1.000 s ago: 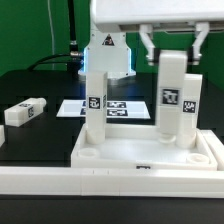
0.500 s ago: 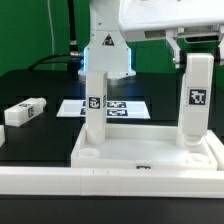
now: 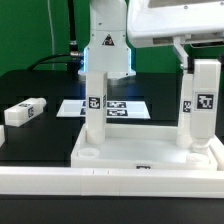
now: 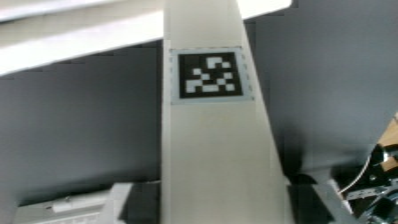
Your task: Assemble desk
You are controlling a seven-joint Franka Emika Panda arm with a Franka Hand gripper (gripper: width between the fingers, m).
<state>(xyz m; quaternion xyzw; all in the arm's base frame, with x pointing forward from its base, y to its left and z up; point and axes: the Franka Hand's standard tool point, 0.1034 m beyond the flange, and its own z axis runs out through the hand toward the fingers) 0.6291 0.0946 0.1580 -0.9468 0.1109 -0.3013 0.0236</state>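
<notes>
Black table [image 3: 40,88] before a green wall [image 3: 30,30], white tray [image 3: 150,157] in front.
Your gripper [image 3: 203,63] clamps the right leg [image 3: 205,110] upright at the tray's near corner on the exterior view's right. A second leg [image 3: 95,110] stands opposite; a third leg [image 3: 25,112] lies on the table. Each bears a black-and-white square tag.

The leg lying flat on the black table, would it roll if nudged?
Probably not: the lying leg looks blocky and rests on a flat side, so it should slide, not roll. It looks like moulded white plastic, so likely stiff and light.
</notes>
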